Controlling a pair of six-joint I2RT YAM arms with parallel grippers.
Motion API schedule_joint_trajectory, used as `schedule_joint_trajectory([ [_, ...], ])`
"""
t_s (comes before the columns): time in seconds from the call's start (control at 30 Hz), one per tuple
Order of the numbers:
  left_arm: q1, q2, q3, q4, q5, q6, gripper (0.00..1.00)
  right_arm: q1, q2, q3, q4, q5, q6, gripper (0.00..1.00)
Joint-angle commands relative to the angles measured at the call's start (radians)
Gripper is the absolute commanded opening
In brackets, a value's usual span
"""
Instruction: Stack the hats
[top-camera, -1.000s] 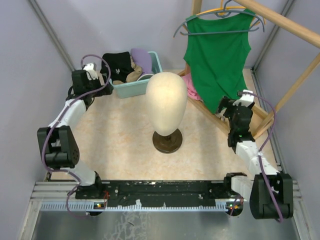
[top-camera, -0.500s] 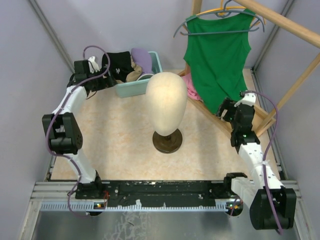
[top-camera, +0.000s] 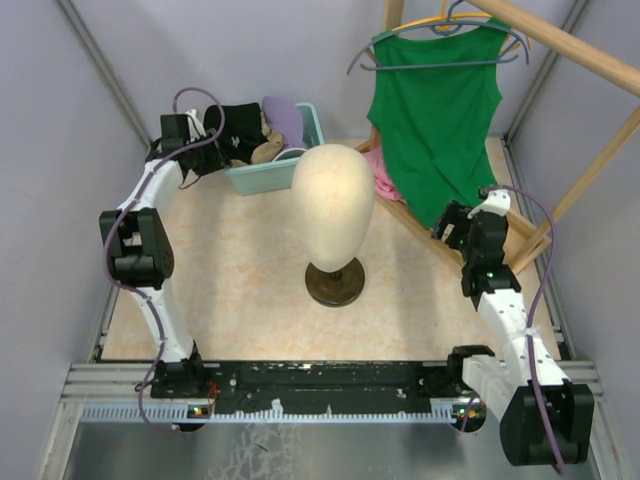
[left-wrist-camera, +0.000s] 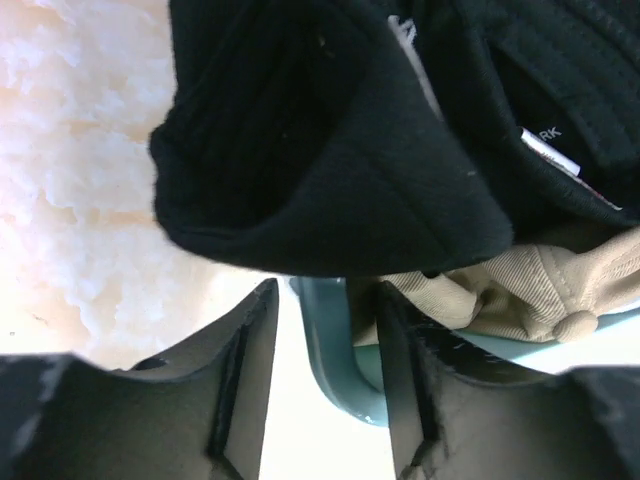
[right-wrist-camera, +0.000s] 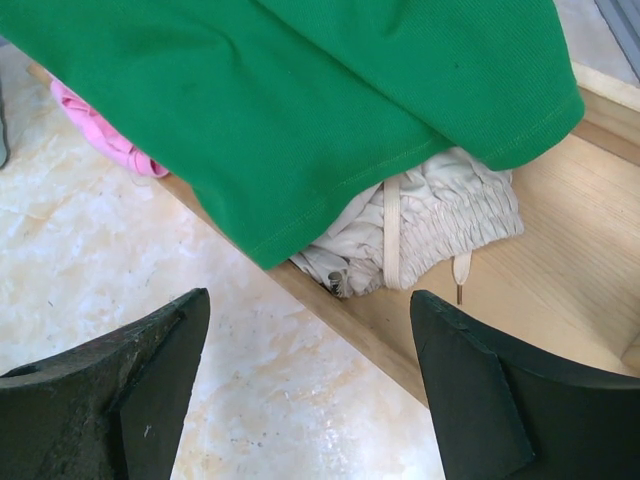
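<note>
Two changes: our left gripper (left-wrist-camera: 322, 300) reaches the bin (left-wrist-camera: 340, 370) and narrows to half open astride its rim, beside the black cap (left-wrist-camera: 330, 150), so a first pick nears; our right gripper (right-wrist-camera: 305, 300) gapes empty.

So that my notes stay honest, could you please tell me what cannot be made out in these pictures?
- Tan cap: left wrist view, the black cap covers most of it.
- Purple cap: top view, too small to show its brim.
- Pale bundle: right wrist view, the green top overlaps it; what it is is unclear.
- Pink cloth: same view, mostly under that top.
</note>
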Motion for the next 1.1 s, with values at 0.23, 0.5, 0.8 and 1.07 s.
schedule_joint_trajectory([
  [0.23, -0.008, -0.026, 0.140, -0.179, -0.190, 0.084, 0.40, 0.017, 0.038, 0.084, -0.183, 0.070, 0.051, 0.72],
  [0.5, 0.028, -0.129, 0.015, -0.204, -0.259, 0.149, 0.45, 0.020, -0.029, 0.066, -0.370, 0.211, 0.183, 0.72],
  [0.8, 0.115, -0.182, -0.039, -0.211, -0.281, 0.138, 0.42, 0.000, 0.081, 0.133, -0.531, 0.238, 0.246, 0.55],
  [1.07, 0.146, -0.251, -0.041, -0.177, -0.081, 0.119, 0.66, -0.105, 0.082, 0.119, -0.522, 0.139, 0.274, 0.57],
])
